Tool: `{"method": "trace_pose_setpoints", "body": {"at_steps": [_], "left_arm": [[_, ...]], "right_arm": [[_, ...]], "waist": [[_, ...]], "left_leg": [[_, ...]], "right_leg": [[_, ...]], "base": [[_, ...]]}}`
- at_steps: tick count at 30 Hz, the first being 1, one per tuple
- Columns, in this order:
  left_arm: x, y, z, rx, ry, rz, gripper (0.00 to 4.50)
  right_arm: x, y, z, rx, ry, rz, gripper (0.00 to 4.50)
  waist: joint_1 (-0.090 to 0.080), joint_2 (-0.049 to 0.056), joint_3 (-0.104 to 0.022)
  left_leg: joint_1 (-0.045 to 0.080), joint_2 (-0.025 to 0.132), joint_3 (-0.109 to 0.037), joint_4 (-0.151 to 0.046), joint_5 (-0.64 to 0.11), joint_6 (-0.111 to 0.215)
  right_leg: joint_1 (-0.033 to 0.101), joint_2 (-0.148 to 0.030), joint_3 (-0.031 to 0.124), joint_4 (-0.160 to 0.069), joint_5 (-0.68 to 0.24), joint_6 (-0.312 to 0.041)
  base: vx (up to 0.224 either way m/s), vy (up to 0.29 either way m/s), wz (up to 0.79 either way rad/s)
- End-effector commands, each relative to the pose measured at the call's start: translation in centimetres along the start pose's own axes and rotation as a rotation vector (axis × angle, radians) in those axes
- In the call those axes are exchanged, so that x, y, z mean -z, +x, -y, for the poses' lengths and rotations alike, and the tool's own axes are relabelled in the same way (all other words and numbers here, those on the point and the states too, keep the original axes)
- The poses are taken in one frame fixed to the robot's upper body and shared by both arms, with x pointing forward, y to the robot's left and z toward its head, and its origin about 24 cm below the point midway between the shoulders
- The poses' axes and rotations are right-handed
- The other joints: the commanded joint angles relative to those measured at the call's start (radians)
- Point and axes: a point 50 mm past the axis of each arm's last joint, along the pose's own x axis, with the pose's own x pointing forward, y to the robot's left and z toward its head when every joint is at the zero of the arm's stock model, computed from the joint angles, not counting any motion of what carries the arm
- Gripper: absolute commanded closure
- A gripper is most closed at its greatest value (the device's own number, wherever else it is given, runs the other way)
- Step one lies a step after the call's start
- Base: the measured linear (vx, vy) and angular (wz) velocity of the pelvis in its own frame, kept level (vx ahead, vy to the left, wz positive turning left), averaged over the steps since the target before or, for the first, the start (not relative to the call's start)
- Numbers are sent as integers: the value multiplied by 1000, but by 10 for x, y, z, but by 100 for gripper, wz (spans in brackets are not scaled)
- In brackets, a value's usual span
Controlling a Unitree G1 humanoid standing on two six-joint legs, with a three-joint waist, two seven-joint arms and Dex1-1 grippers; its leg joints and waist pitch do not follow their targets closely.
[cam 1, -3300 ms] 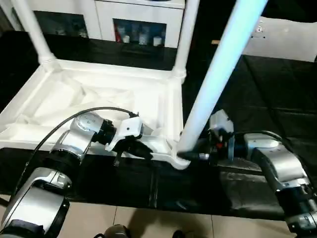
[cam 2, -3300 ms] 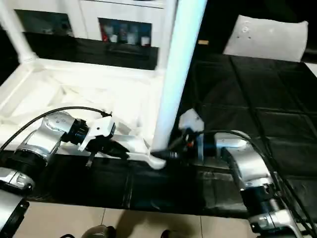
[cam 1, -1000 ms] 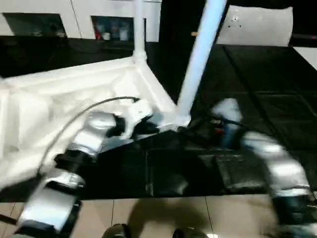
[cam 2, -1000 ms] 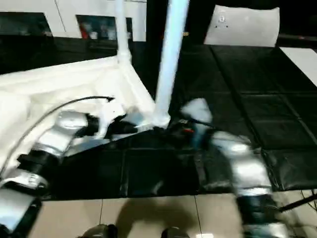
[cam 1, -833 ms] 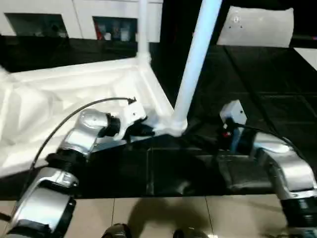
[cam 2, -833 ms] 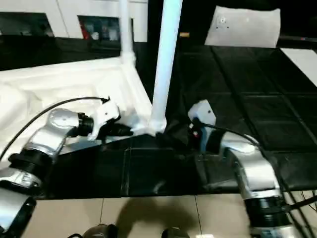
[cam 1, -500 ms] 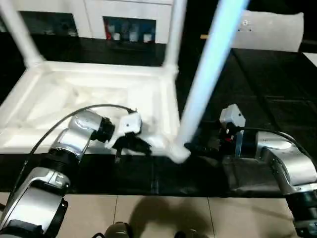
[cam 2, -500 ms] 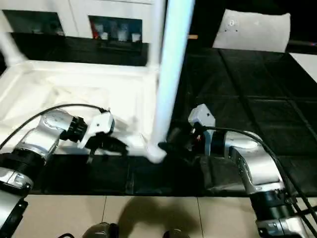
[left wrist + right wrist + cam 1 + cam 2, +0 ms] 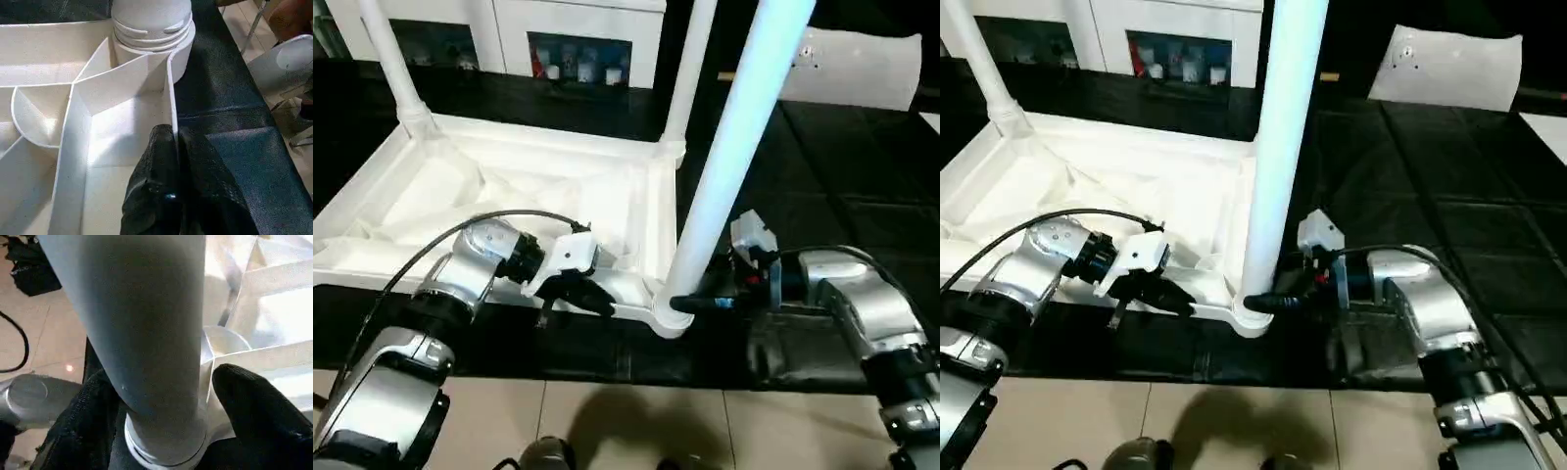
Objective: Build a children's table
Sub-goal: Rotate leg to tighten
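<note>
Tabletop (image 9: 509, 206) lies underside-up, near-corner leg (image 9: 729, 137) upright, pinched by right end effector (image 9: 161, 406); left end effector (image 9: 173, 161) pinches the rim.

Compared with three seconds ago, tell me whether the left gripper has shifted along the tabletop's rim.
No. The left gripper still clamps the tabletop at its near rim, equally far from the corner socket holding the near leg.

Since a second ago the tabletop (image 9: 509, 196) has kept much the same angle on the mat, and the near-corner leg (image 9: 729, 147) has too, the right gripper (image 9: 161, 431) still around its base
</note>
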Motion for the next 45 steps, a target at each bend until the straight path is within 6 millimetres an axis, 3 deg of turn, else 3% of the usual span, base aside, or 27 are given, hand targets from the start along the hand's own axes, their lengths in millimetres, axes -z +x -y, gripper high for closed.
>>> {"method": "trace_pose_setpoints", "body": {"at_steps": [1,9,10,12,13,15,18,20,22,23,24,25,26,27,28,30,32,34,36,38,40,41,42,43,45], "left_arm": [[0,13,5,125,37,-64,450],[0,13,2,117,46,-76,450],[0,13,2,115,45,-77,450],[1,13,1,106,42,-79,450],[1,13,1,94,36,-77,450],[2,14,-2,58,15,-71,450],[4,16,-11,-71,-48,-80,450],[4,17,-13,-99,-61,-72,450],[0,20,-21,-198,-118,-27,450],[-2,22,-24,-243,-144,-4,450],[-6,26,-30,-309,-188,29,450],[-8,27,-32,-340,-209,43,450],[-13,31,-37,-399,-250,78,450],[-17,35,-41,-444,-280,105,450],[-25,41,-47,-514,-324,152,450],[-32,46,-51,-556,-352,180,450],[-45,56,-59,-662,-391,205,450],[-49,60,-62,-701,-403,210,450],[-56,66,-64,-752,-392,195,450],[-59,70,-65,-777,-395,193,450],[-62,74,-65,-785,-398,184,450],[-62,74,-65,-785,-398,184,450],[-61,75,-64,-789,-402,171,450],[-59,75,-64,-792,-404,165,450],[-52,69,-63,-796,-405,151,450]], "right_arm": [[-4,0,2,-24,-24,-11,156],[-3,6,2,-79,-32,-16,214],[-2,6,2,-82,-32,-16,237],[-1,7,0,-91,-29,-15,243],[0,8,-1,-94,-24,-12,243],[3,9,-4,-90,-6,2,253],[7,13,-8,-17,56,68,253],[8,15,-8,4,66,75,253],[14,23,-7,120,104,86,253],[17,28,-5,183,119,86,253],[20,35,-3,275,143,89,254],[22,39,-2,320,154,90,254],[22,47,0,384,187,98,254],[21,54,2,439,217,111,254],[19,65,4,515,265,126,254],[16,75,7,572,290,137,255],[6,97,16,738,377,172,256],[1,105,19,792,406,185,256],[-8,117,21,838,414,209,256],[-14,123,21,864,414,220,256],[-20,128,19,867,404,247,256],[-20,128,19,867,404,247,256],[-25,129,19,867,383,266,200],[-25,128,19,875,371,266,200],[-23,121,21,898,358,281,180]], "waist": [[-7,-4,-69],[-4,-5,-67],[-3,-1,-68],[-3,-4,-68],[-2,3,-70],[-1,4,-70],[3,4,-67],[4,4,-61],[3,7,-50],[0,9,-42],[-9,6,-35],[-21,3,-37],[-24,7,-39],[-36,12,-42],[-41,22,-47],[-61,17,-45],[-74,26,-48],[-91,25,-48],[-95,25,-47],[-92,23,-52],[-83,19,-55],[-83,19,-55],[-80,17,-60],[-75,21,-68],[-75,22,-69]], "left_leg": [[33,84,-18,-69,-116,87],[33,85,-19,-71,-135,82],[35,86,-19,-71,-139,78],[35,86,-19,-72,-143,75],[35,86,-20,-72,-140,73],[36,86,-19,-71,-139,72],[39,88,-18,-76,-166,64],[41,87,-21,-82,-241,33],[50,88,-24,-87,-341,-15],[66,88,-28,-88,-427,-53],[77,84,-38,-86,-509,-85],[72,81,-51,-94,-554,-101],[70,84,-57,-96,-567,-107],[57,86,-62,-111,-572,-121],[61,87,-66,-120,-602,-140],[62,82,-67,-121,-646,-150],[69,77,-68,-117,-672,-142],[65,72,-71,-120,-700,-139],[77,70,-63,-115,-698,-125],[72,69,-56,-115,-634,-102],[65,70,-45,-114,-522,-65],[65,70,-45,-114,-522,-65],[53,72,-36,-117,-425,-35],[48,75,-31,-115,-343,-16],[50,74,-22,-113,-307,8]], "right_leg": [[43,-79,52,-63,-49,-289],[41,-79,51,-66,-74,-288],[41,-80,51,-66,-79,-287],[41,-79,52,-66,-80,-285],[42,-80,51,-64,-73,-287],[42,-80,52,-65,-61,-290],[39,-79,54,-70,-82,-288],[38,-83,54,-84,-197,-269],[26,-90,57,-104,-387,-223],[13,-93,59,-121,-520,-188],[5,-94,51,-135,-641,-147],[16,-95,39,-142,-716,-98],[21,-96,36,-141,-716,-87],[33,-89,32,-131,-651,-90],[31,-83,32,-127,-583,-102],[25,-80,30,-129,-542,-114],[21,-84,30,-136,-533,-119],[23,-79,22,-138,-533,-103],[10,-82,29,-151,-514,-105],[14,-87,39,-152,-468,-117],[16,-91,51,-147,-389,-139],[16,-91,51,-147,-389,-139],[29,-87,52,-133,-295,-159],[36,-86,52,-121,-206,-174],[31,-80,50,-118,-162,-190]], "base": [[0,0,0],[0,0,0],[0,0,0],[0,0,0],[0,0,0],[0,0,0],[0,0,0],[0,0,0],[0,0,0],[0,0,0],[-70,7,1],[-74,32,-13],[-74,32,-13],[-43,59,-23],[-30,72,-19],[-34,75,-16],[-42,76,-12],[-30,57,-12],[-12,25,-6],[0,0,0],[0,0,0],[0,0,0],[0,0,0],[0,0,0],[0,0,0]]}}
